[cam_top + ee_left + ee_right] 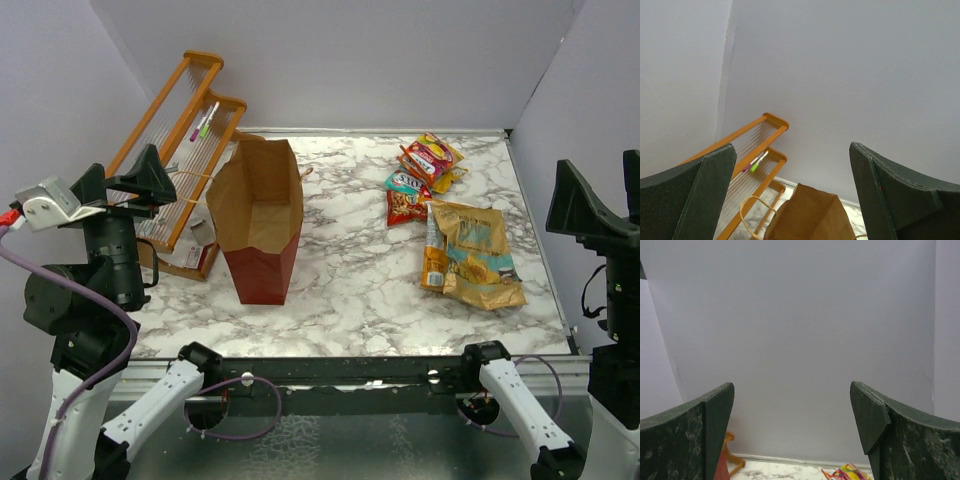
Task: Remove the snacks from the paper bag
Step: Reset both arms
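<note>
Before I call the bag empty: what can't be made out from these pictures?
Paper bag bottom: top view, its near wall hides the lowest part inside.
Bag interior: left wrist view shows only the rim, cut by the bottom edge.
Snacks: top view, packets overlap, so the count is unsure; labels too small.
Right wrist view: only one packet corner at the bottom edge.

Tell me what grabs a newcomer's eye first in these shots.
A tall red paper bag stands upright and open, left of centre on the marble table, with no packet visible in its brown inside. A heap of bright snack packets lies on the right side of the table, apart from the bag. An orange wooden rack sits at the back left.
</note>
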`<state>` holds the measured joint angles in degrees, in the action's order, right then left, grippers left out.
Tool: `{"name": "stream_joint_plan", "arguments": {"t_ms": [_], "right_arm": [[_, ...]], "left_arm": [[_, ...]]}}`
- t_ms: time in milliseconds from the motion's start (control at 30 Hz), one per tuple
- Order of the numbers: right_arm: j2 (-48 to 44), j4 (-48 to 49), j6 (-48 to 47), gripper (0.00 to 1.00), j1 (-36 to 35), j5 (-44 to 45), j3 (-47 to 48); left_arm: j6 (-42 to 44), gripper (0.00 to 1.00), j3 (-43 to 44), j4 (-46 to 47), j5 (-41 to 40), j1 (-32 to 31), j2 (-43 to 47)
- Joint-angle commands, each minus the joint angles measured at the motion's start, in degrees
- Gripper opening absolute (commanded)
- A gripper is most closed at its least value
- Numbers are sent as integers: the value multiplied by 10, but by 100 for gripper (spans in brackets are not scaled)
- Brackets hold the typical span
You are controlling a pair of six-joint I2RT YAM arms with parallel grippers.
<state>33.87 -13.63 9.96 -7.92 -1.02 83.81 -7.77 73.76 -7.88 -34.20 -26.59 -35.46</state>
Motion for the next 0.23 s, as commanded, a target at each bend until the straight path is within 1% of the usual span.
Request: {"name": "stream_joint_plan", "arguments": {"t_ms": [0, 67, 100, 133, 200], "right_arm": [[31, -57, 5, 99, -3, 37, 21], [35, -59, 8, 99, -2, 39, 22], [35, -58, 1, 99, -3, 22, 18], [41, -52, -15, 99, -3, -14, 19], [74, -101, -15, 99, -3, -23, 56]], "left_arm": [[1, 99, -4, -3, -10, 4, 2], [3, 99, -5, -2, -10, 4, 1], [5, 99, -5, -3, -10, 4, 1], [7, 99, -6, -2, -10, 4, 1], [8, 99, -6, -2, -11, 4, 1]]}}
